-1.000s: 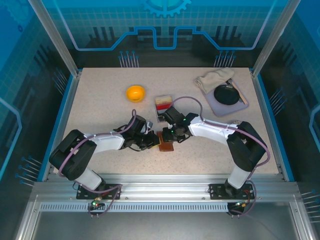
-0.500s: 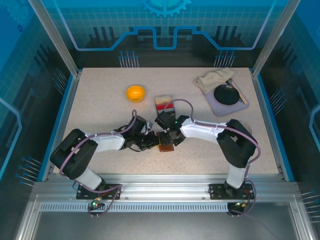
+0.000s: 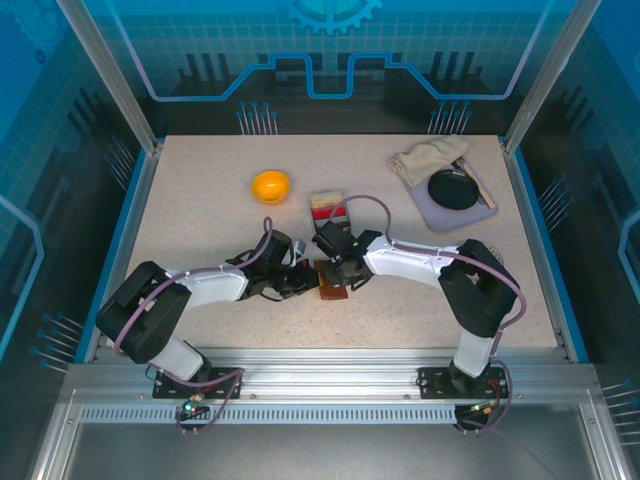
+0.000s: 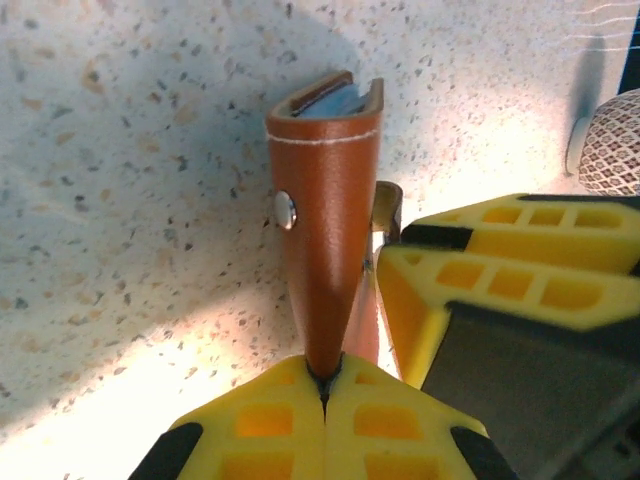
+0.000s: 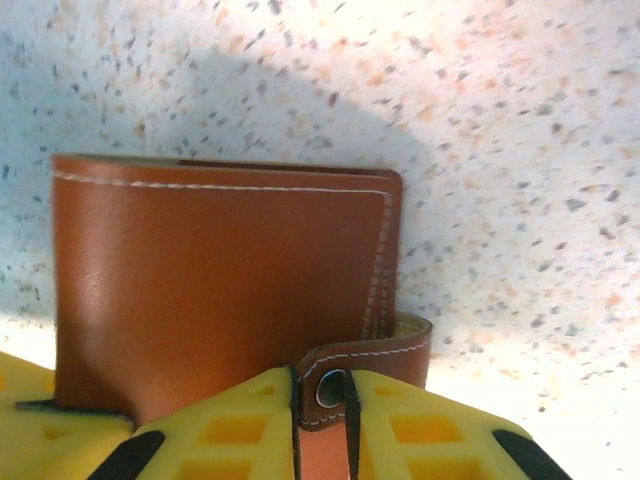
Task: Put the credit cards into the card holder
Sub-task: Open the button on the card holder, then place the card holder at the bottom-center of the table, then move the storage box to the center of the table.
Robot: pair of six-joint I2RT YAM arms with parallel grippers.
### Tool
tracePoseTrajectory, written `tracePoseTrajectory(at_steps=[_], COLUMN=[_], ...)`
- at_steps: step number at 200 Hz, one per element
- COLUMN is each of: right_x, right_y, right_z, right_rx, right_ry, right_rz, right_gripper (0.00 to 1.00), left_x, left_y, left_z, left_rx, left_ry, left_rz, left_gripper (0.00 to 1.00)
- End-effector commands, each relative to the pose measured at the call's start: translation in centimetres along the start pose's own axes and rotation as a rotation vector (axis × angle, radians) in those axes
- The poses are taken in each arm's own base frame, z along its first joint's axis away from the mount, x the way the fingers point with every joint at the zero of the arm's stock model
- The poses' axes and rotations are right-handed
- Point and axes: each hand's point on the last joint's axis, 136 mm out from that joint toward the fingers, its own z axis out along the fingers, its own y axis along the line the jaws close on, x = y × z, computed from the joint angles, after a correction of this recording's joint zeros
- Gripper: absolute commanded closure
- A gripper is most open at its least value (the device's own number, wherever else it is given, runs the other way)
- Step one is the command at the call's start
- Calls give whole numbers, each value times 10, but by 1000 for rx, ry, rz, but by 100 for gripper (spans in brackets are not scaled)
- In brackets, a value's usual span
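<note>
Wallet (image 3: 333, 282) mid-table, near side. L gripper (image 4: 325, 390) jaws shut, pinching its leather edge; R gripper (image 5: 322, 405) jaws part open at its snap tab (image 5: 372, 350). Cards (image 3: 326, 208) just far of it.

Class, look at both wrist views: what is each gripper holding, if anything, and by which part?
Only the left gripper holds the card holder. The left gripper pinches the edge of one leather cover; the right gripper is part open at its snap tab.

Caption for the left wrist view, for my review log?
Left pincer pinches a brown leather flap of the card holder, right pincer close beside it, over the speckled table.
</note>
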Motion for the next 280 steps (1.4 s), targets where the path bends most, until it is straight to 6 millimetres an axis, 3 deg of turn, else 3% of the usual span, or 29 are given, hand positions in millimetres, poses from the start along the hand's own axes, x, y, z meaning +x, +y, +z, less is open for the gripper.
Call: tracePoseTrajectory(at_steps=[1, 41, 79, 96, 105, 115, 123, 139, 159, 181, 200, 229, 252, 280], right_x=[28, 28, 26, 23, 19, 12, 5, -14, -42, -77, -109, -152, -171, -179], right_y=[-71, -76, -76, -71, -67, -64, -63, -64, -68, -77, -78, -72, -63, -57], right_z=[11, 12, 11, 5, -4, -18, -30, -57, -79, -87, -85, -63, -44, -19], right_rx=[193, 214, 180, 119, 76, 26, -12, -98, -203, -294, -373, -477, -538, -606], right_ry=[114, 126, 127, 131, 120, 90, 62, -17, -97, -138, -142, -135, -113, -62], right_rz=[38, 43, 55, 71, 86, 105, 122, 154, 183, 217, 237, 268, 287, 321], right_gripper=[83, 83, 77, 75, 73, 68, 66, 60, 49, 38, 28, 18, 17, 17], left_x=[15, 13, 18, 17, 16, 12, 8, 2, -10, -39, -75, -145, -189, -211], left_y=[10, 6, 17, 22, 24, 25, 24, 20, 9, -5, -14, -39, -48, -41], left_z=[-6, -2, 1, 1, 0, -4, -9, -21, -38, -51, -54, -46, -30, -4], left_rx=[-19, -11, -80, -112, -132, -161, -183, -220, -245, -219, -168, -74, -55, -83], left_ry=[47, 66, 114, 113, 107, 92, 68, 30, -26, -84, -121, -163, -158, -128], left_rz=[14, 23, 44, 32, 20, 7, -1, -10, 3, -29, -85, -142, -184, -232], left_gripper=[100, 100, 97, 84, 82, 69, 65, 52, 44, 28, 24, 15, 13, 10])
